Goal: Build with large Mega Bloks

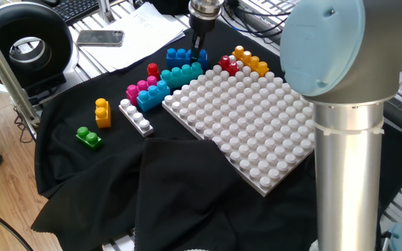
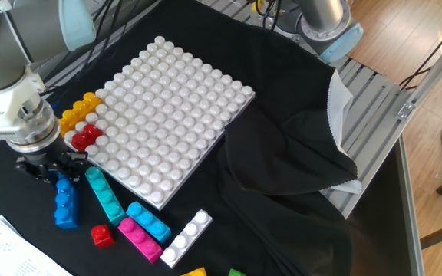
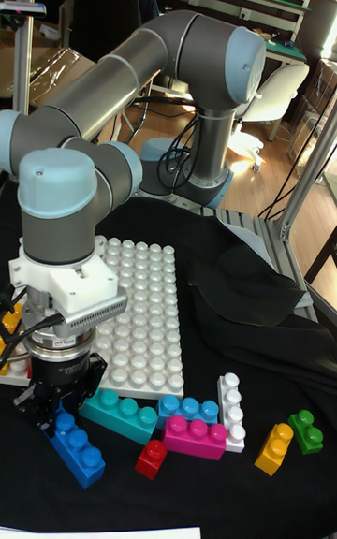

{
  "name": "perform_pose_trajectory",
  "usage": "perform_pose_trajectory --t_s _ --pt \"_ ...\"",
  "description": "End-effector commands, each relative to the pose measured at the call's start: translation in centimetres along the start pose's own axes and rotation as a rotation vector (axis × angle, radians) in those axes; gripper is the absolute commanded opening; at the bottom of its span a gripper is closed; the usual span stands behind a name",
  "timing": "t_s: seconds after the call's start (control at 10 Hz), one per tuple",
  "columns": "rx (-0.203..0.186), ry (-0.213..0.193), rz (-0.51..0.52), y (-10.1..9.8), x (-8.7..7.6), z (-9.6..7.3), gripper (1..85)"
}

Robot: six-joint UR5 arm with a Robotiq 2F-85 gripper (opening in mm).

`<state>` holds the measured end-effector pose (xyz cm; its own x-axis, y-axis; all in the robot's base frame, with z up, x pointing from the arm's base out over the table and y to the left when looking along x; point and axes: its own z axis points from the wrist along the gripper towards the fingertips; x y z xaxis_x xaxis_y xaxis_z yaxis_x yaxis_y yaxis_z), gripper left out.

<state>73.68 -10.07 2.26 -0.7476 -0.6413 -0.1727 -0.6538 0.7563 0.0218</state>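
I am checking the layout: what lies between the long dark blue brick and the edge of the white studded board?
The long teal brick lies between the dark blue brick and the white studded board, clearest in the other fixed view.

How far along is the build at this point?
Built so far: the white studded board carries yellow and red bricks. In hand: the gripper is down at one end of the long blue brick; its grip is unclear. Left: every other brick, including the teal brick and pink brick, lies loose on the cloth.
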Motion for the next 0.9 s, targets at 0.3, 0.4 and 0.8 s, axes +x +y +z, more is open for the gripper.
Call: perform_pose_trajectory --t_s 0.3,0.4,0.8 --pt "0.045 0.004 0.065 -2.0 0.6 -2.3 14.0" --pt "0.047 -0.015 0.115 -1.8 0.2 -3.0 13.0" --pt "0.149 0.058 0.320 -2.4 3.5 -7.1 4.3"
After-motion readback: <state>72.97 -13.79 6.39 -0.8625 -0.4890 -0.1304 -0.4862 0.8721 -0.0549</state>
